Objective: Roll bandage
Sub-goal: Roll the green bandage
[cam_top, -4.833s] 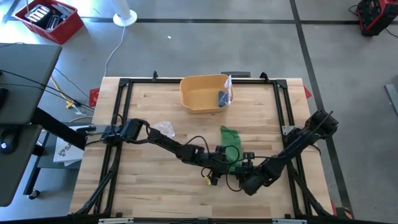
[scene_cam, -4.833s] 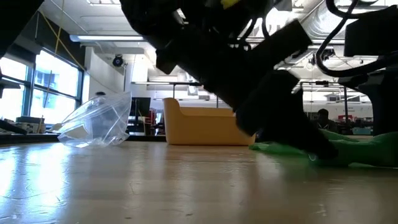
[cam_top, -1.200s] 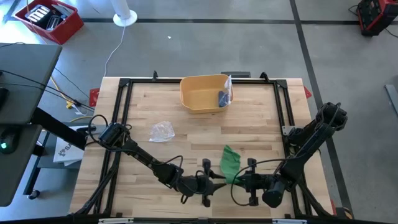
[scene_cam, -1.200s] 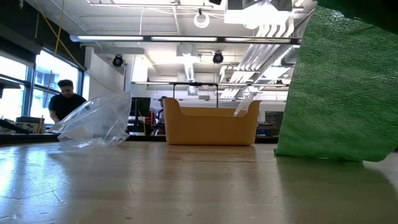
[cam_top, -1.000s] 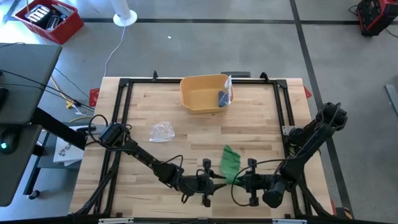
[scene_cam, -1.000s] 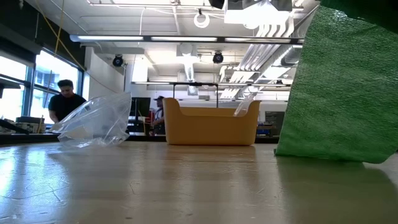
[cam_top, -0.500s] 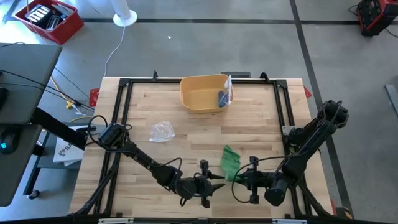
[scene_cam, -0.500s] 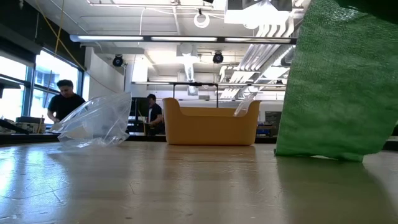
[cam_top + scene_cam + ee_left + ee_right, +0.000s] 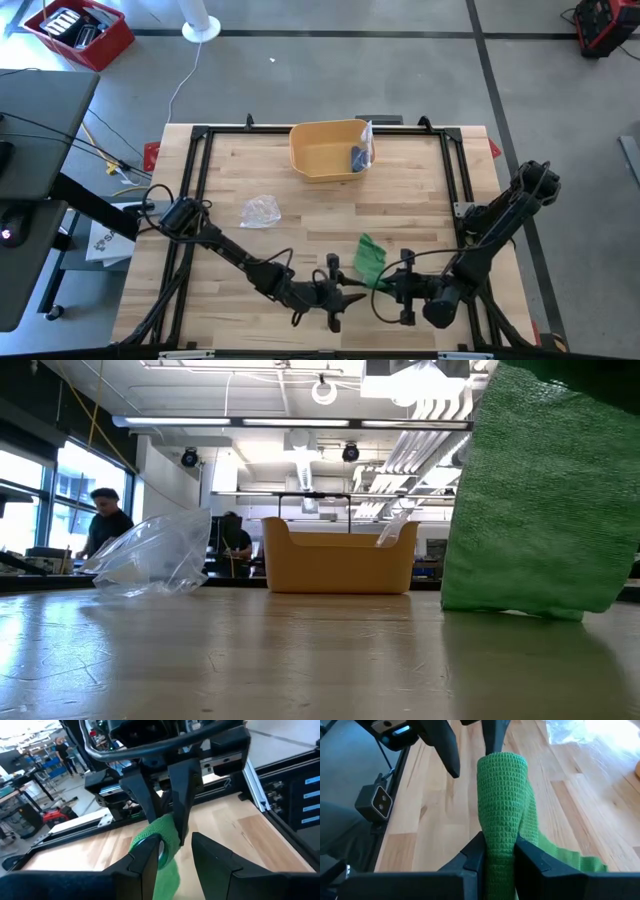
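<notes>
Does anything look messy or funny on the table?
The green bandage is only half rolled: its loose tail trails on the wood, while the right gripper pinches the rolled end. A crumpled clear plastic bag lies loose, away from the yellow bin.

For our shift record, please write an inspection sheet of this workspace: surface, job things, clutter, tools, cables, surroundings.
Surface: wooden table, bare in most places.
Job things: green bandage, partly rolled, its tail lying on the wood.
Clutter: yellow bin at the far edge; crumpled clear plastic bag.
Tools: right tool shut on the bandage; left tool open around the roll's other end.
Cables: white cable on the floor.
Surroundings: red crate; people beyond the table.
</notes>
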